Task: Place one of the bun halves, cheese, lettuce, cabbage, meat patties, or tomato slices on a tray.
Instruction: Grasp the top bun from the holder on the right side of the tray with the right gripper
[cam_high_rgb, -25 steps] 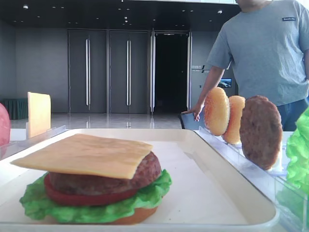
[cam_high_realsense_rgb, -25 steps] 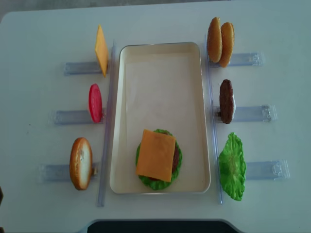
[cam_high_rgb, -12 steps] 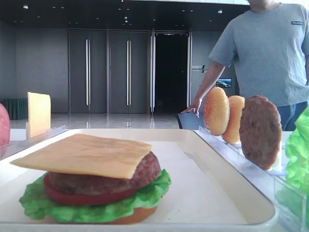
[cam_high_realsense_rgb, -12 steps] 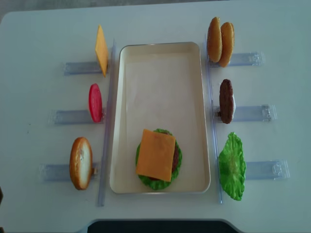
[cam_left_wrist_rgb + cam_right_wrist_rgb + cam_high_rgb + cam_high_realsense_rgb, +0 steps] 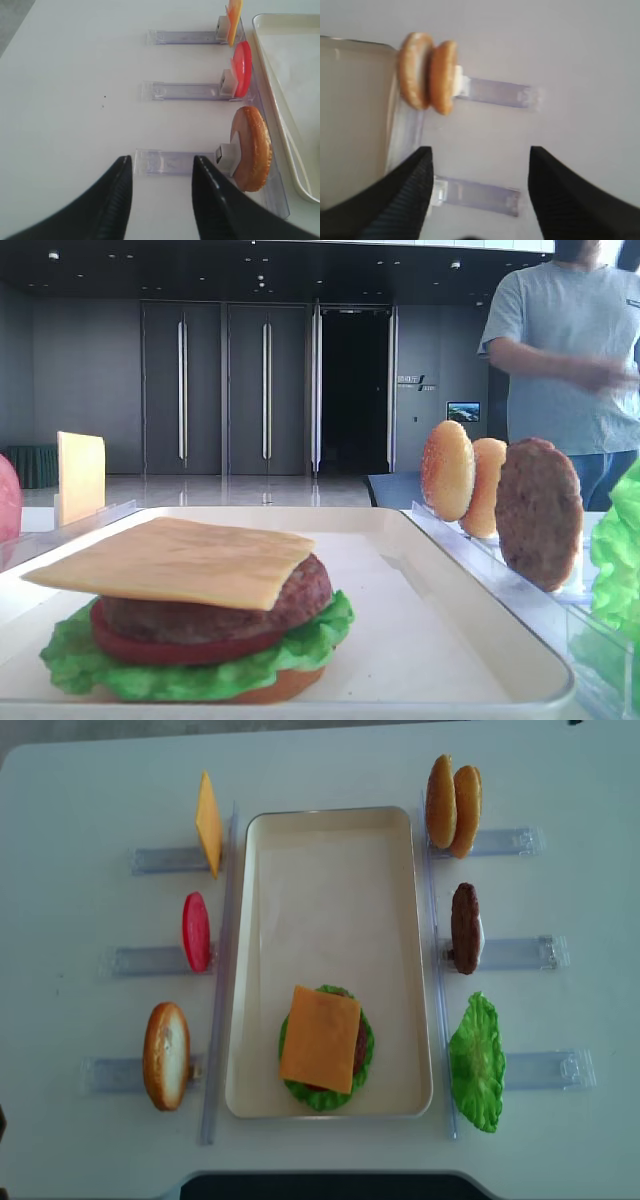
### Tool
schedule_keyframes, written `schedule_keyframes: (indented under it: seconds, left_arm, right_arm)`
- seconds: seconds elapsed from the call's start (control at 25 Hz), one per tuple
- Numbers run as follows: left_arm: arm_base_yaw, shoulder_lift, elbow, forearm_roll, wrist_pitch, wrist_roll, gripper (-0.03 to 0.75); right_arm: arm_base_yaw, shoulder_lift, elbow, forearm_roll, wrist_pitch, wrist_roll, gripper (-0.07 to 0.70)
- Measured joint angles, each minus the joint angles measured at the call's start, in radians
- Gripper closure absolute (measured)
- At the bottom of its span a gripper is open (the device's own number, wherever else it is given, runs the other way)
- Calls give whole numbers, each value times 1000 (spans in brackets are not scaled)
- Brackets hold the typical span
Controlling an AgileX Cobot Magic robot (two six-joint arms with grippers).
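Right gripper (image 5: pixel 479 190) hangs over the white table (image 5: pixel 80 800), jaws spread wide and empty, the bun halves (image 5: pixel 427 72) upright in their rack ahead beside the tray (image 5: pixel 350 125). Left gripper (image 5: pixel 161 192) hovers mostly open, holding nothing, above the rack with a lone bun (image 5: pixel 252 147). Cheese (image 5: pixel 320 1038) tops the stack on the tray.

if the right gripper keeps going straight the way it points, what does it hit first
Probably the bare table beyond the clear rack lying between the open right gripper fingers; the two buns sit off to the left of that line. Depth is hard to judge from the wrist view.
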State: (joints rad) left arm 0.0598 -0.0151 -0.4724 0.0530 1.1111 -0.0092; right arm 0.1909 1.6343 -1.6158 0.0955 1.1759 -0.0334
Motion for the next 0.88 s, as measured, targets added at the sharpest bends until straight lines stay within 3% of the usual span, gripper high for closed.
schedule_keyframes:
  seconds: [0.12,0.28,0.56,0.88]
  left_arm:
    - [0,0,0,0,0,0,409]
    - [0,0,0,0,0,0,409]
    - [0,0,0,0,0,0,409]
    - [0,0,0,0,0,0,412]
  right_arm:
    - [121,45,-11,-29,-27,78,227]
    - [204,134,-73,-31,-34,125,227]
    - [217,254,-178,-22,-41,150,227]
    - [205,316,-188,-3,-90,174,227]
